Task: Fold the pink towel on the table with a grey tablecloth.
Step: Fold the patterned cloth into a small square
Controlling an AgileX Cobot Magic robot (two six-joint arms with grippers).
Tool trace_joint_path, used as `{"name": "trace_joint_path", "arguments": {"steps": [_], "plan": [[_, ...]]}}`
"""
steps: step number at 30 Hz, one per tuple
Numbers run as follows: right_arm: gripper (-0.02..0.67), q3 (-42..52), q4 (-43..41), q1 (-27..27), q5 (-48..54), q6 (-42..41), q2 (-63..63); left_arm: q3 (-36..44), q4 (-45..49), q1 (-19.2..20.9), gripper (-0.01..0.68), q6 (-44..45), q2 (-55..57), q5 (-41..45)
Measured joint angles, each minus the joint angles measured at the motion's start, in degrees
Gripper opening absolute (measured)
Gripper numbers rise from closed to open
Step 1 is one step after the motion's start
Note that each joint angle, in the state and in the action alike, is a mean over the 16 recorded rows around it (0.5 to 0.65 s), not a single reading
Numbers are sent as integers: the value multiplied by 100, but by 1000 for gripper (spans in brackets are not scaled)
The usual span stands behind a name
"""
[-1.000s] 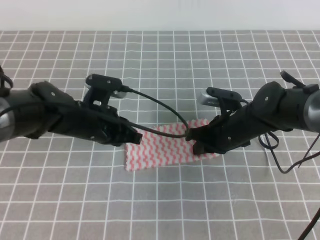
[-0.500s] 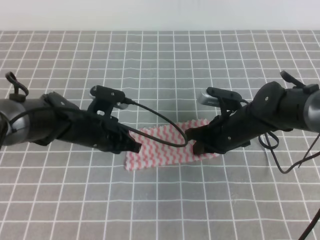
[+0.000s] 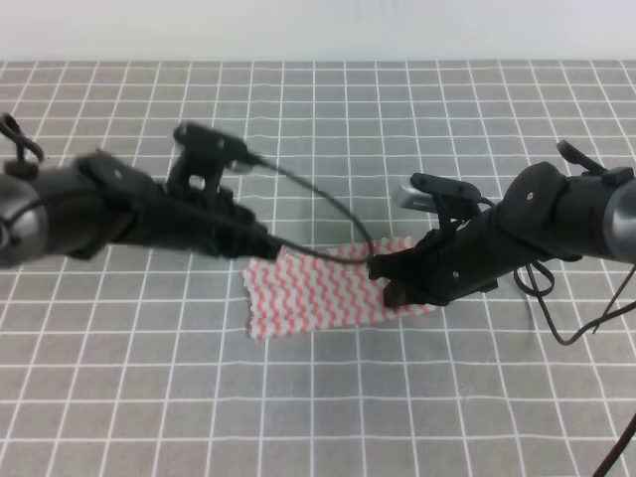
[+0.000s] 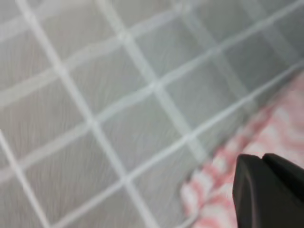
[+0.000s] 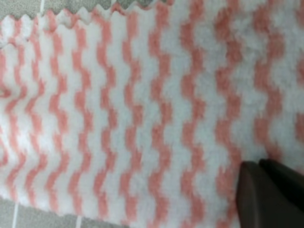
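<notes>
The pink towel (image 3: 318,290) lies flat on the grey tablecloth (image 3: 328,397). The left gripper (image 3: 260,245) and right gripper (image 3: 390,281) sit at its edges; I cannot tell if their fingers are apart or together.

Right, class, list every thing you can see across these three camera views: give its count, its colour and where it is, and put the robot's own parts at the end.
Pink towel: one, pink-and-white zigzag stripes, flat near the middle of the table, between the two arms.
Grey tablecloth: one, grey with a white line grid, covering the whole table.
Wall: one pale strip along the top edge of the high view.
Cables: black, one arching from the left arm's camera over the towel, others looping off the right arm.
Left gripper: one, black, at the towel's upper left corner; whether it is open cannot be told.
Right gripper: one, black, low over the towel's right end; open or shut cannot be told.
</notes>
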Motion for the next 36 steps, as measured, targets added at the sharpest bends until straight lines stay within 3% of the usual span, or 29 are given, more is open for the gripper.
{"name": "trace_joint_path", "arguments": {"steps": [13,36], "plan": [[98,-642,-276,-188,608,35,-28,-251,-18,-2,0,-223,17,888],[254,-842,-900,-569,983,269,19,-252,-20,-1,1,-230,756,627]]}}
